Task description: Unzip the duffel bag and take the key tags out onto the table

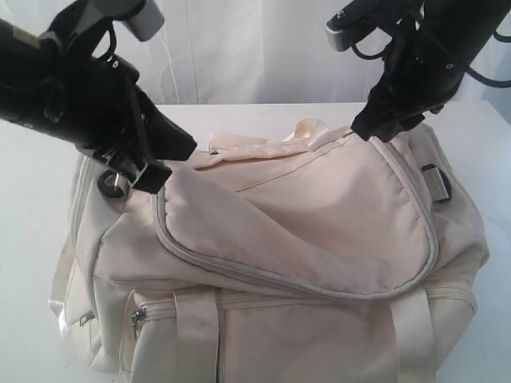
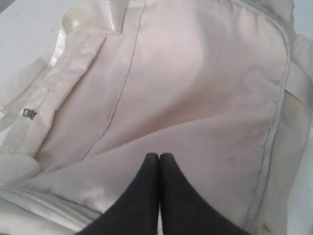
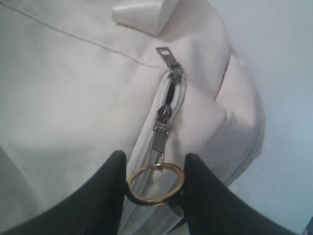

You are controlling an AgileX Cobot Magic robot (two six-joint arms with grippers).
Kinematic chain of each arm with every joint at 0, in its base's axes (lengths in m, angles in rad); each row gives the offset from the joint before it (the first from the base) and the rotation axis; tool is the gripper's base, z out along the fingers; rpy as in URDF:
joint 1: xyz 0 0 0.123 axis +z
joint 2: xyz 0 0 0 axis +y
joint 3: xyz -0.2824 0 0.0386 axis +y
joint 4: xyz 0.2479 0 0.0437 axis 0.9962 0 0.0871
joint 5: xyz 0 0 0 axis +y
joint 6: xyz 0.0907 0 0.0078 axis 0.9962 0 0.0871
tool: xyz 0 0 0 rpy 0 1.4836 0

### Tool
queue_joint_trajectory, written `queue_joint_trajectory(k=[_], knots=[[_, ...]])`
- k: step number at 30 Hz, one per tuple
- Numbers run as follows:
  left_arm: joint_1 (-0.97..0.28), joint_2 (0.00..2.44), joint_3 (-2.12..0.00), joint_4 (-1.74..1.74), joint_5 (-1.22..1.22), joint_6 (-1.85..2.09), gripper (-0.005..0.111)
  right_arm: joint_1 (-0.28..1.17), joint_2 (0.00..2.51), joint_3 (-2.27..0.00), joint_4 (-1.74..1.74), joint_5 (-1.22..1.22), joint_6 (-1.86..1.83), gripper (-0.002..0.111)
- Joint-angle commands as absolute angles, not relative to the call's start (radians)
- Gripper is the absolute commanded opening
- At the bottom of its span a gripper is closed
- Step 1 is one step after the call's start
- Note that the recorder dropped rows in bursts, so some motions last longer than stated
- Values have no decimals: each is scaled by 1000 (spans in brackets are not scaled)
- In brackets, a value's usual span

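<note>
With the right gripper [image 3: 155,156] pinching the zipper ring [image 3: 146,198] and the left gripper [image 2: 159,155] pressed together over the bag [image 1: 319,207], we pull steadily along the zipper's curve.

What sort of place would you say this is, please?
Probably a robotics lab or test bench: a plain white table, a white curtain-like backdrop, and two black robot arms working over a single bag.
</note>
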State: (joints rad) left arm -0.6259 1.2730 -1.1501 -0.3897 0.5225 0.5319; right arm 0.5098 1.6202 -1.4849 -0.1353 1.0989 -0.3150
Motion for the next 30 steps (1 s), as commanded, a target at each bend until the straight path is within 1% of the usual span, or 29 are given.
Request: queue_joint_trajectory(k=[1,8,14,24,30], knots=[[-629,1345,-1224,-405,558,531,0,511,1595,-1443,-144,1143,-297,0],[-629,1513,-1365,-397,628,528,0,511,1530,-1382,-152,1182,-248,0],[-629,1594,-1442,-433,688,528,0,511,1456,-1312,-150,1215,-221,0],[-629,1607,-1450,-471,714,531,0,511,1338,-1155,-124,1221,-200,0],[-629,1605,-1450,-489,773,539,0,511,1280,-1066,-68,1221,-200,0]])
